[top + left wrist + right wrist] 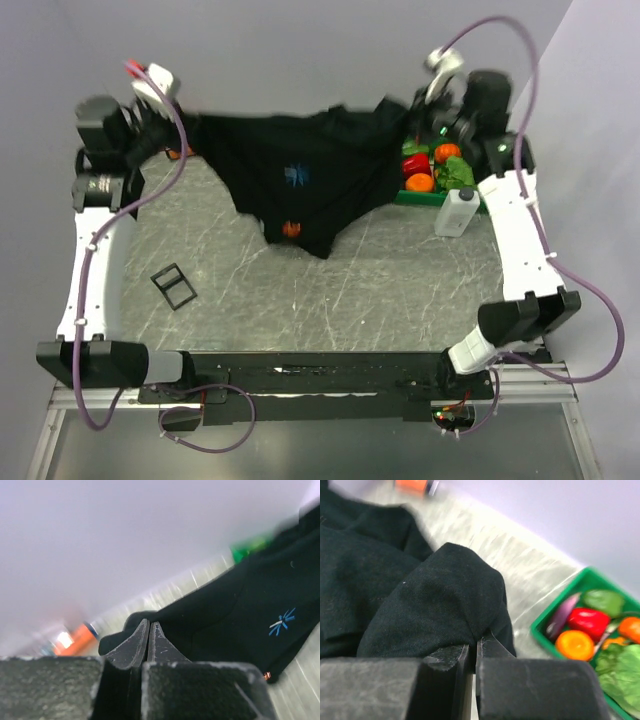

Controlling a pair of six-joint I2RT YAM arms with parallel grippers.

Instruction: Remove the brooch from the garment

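Tiny orange brooch [291, 228]: fixed near the lower hem of the large black cloth garment [340, 165], centre of the overhead frame, just below the small blue starburst mark [296, 176].

Garment: spread across the upper part of the frame over the grey marbled table [400, 290].

Left gripper [149, 630]: clenched on the cloth's edge, upper left.

Right gripper [474, 649]: clenched on a fold, upper right, beside the green tray of vegetables [412, 196].

Assessment: the spreading step is in hand and the brooch is not yet touched. The next move calls for one gripper to let go, descend on the brooch and pinch it finely while the other holds the cloth taut.
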